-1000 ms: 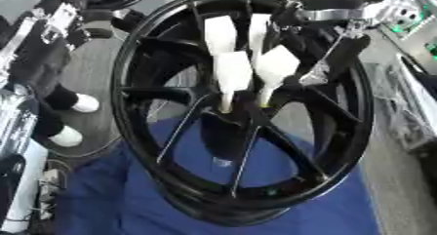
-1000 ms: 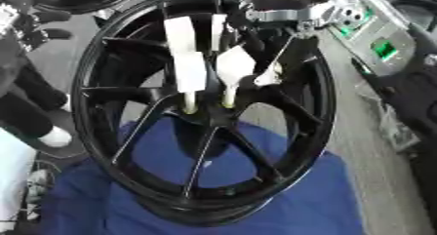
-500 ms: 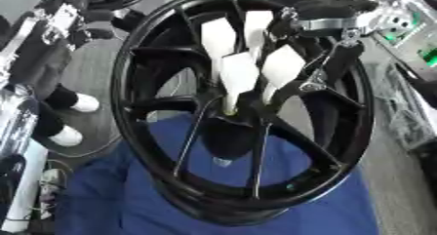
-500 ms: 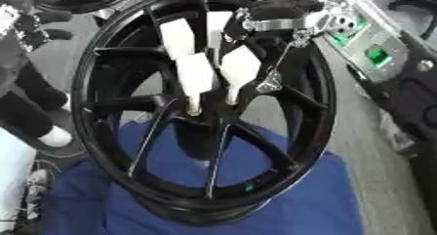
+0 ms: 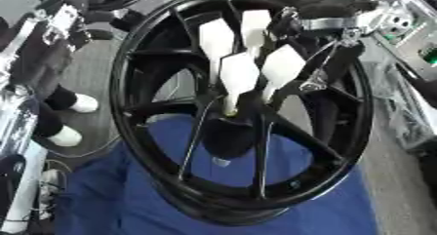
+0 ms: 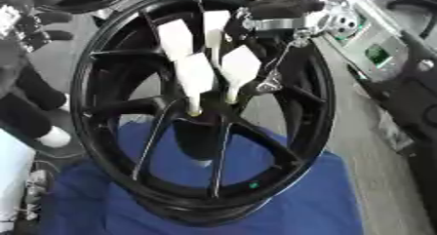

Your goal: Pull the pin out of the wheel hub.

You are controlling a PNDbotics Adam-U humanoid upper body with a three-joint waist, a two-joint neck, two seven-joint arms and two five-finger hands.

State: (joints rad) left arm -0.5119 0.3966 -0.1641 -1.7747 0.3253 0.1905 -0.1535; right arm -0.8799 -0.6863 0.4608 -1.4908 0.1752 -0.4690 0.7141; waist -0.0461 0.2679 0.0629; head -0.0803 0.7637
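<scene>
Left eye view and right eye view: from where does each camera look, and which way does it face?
Left eye view: it sits in the robot's head and looks down at the black wheel hub. The left arm shows at the left edge, and the right hand reaches in from the upper right.
Right eye view: it sits beside the first and faces the same way. Less of the left arm shows.
Both views share the wheel hub, the right hand at its upper right and the blue cloth.
</scene>
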